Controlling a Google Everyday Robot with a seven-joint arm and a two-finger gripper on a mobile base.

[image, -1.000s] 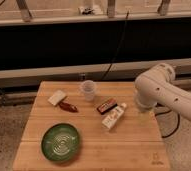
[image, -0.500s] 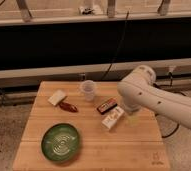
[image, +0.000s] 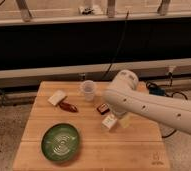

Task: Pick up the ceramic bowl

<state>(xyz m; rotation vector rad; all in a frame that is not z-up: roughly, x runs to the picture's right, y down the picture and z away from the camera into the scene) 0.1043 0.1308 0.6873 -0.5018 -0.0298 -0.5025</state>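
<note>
Nothing done yet: ceramic bowl [image: 61, 142] sits untouched at front-left of counter [image: 134, 155]. Hand [image: 122, 119], half hidden under arm [image: 149, 107] mid-counter, is wide open & empty. Reach, grasp and lift all left.

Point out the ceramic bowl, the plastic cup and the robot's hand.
ceramic bowl [image: 61, 142], camera view, centre of its ringed inside.
plastic cup [image: 88, 90], camera view, its side wall.
hand [image: 123, 120], camera view, pale tip showing below the arm [image: 139, 102], well right of the bowl.
</note>
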